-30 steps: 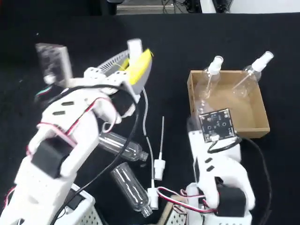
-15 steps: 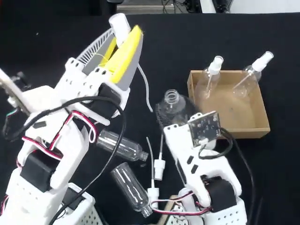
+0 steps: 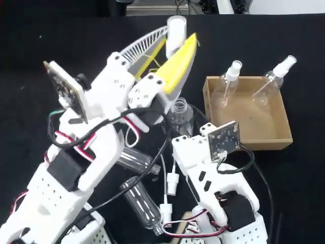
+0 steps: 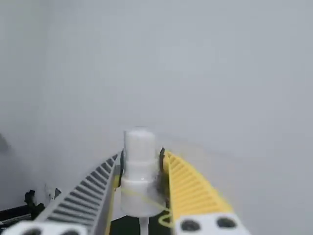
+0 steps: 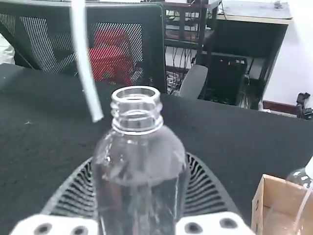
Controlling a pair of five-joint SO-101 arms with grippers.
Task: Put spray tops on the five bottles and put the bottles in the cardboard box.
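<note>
My left gripper [image 3: 175, 43] [image 4: 142, 169] is raised over the table middle, shut on a white spray top [image 3: 176, 29] [image 4: 139, 169] whose thin dip tube [image 5: 84, 58] hangs down beside the neck of an open clear bottle [image 3: 182, 114] [image 5: 137, 171]. My right gripper [image 5: 134, 215] holds that bottle upright, shut on its body. The cardboard box [image 3: 282, 140] at the right holds two capped bottles [image 3: 227, 86] [image 3: 271, 81]. Two uncapped bottles [image 3: 133, 158] [image 3: 143, 203] lie on the black table, with two loose spray tops [image 3: 173, 182] [image 3: 165, 210] beside them.
The left arm's white body [image 3: 76, 173] covers much of the table's left half. The right arm's base [image 3: 228, 213] stands at the front, in front of the box. White perforated parts of the arms sit at the front edge.
The left gripper has swung right with the spray top, from a little farther left to above the bottle. The right gripper has brought the bottle upright to the table middle, left of the box.
</note>
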